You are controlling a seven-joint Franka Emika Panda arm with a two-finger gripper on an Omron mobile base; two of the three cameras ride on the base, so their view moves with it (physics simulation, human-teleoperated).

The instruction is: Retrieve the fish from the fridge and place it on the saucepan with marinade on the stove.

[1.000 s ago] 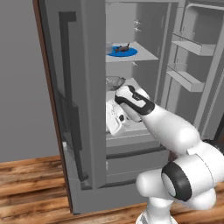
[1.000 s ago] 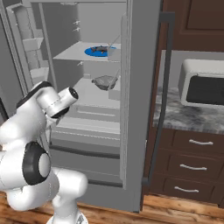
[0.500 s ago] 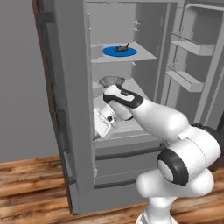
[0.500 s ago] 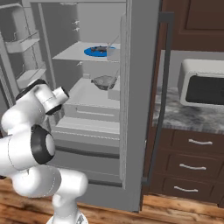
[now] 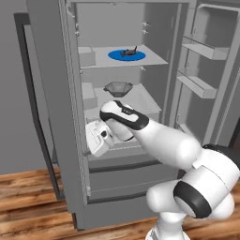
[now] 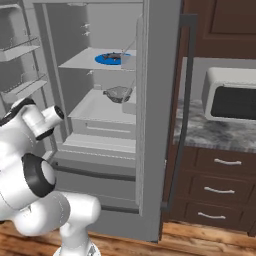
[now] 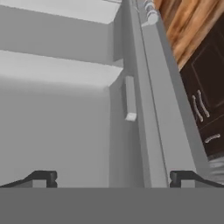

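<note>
Fridge (image 5: 56, 117) both doors open; opening step done. My arm low at left door edge, below middle shelf. Blue plate (image 5: 126, 55) on upper shelf, fish (image 5: 128, 52) lying on it, untouched. Grey bowl (image 5: 117, 87) on middle shelf. My claw (image 7: 113, 177) spread wide, empty, facing inner fridge wall. Left: reach up, grab fish, carry to saucepan on stove. Judged early stage.

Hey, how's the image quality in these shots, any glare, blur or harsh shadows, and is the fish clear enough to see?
Left base view: flat even light, no glare; the fish reads as a small dark shape on the blue plate, slightly soft. Right base view: the fish is tiny and partly cut off by the fridge door edge. Hand view: soft, low in detail, grey fridge walls, faint shading, the fingers wide apart.
</note>
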